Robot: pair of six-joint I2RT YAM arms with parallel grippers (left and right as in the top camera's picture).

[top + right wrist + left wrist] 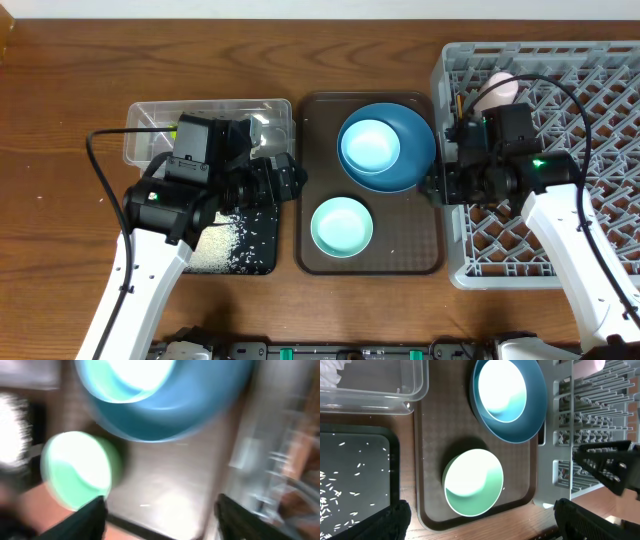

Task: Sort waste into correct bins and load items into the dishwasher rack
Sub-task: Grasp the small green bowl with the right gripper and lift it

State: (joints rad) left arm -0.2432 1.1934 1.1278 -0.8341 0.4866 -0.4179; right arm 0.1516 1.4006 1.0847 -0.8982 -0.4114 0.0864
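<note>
Left fingers (394, 522) and right fingers (91, 521) spread wide, empty.

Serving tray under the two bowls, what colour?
The serving tray is dark brown with a faint fine texture; best seen in the left wrist view.

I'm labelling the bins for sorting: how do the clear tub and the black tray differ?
The clear tub is see-through; the black tray is opaque. The tub has taller walls, the tray is shallow. The tray holds scattered rice grains; the tub holds crumpled white tissue. Both are rectangular and lie left of the brown serving tray.
</note>
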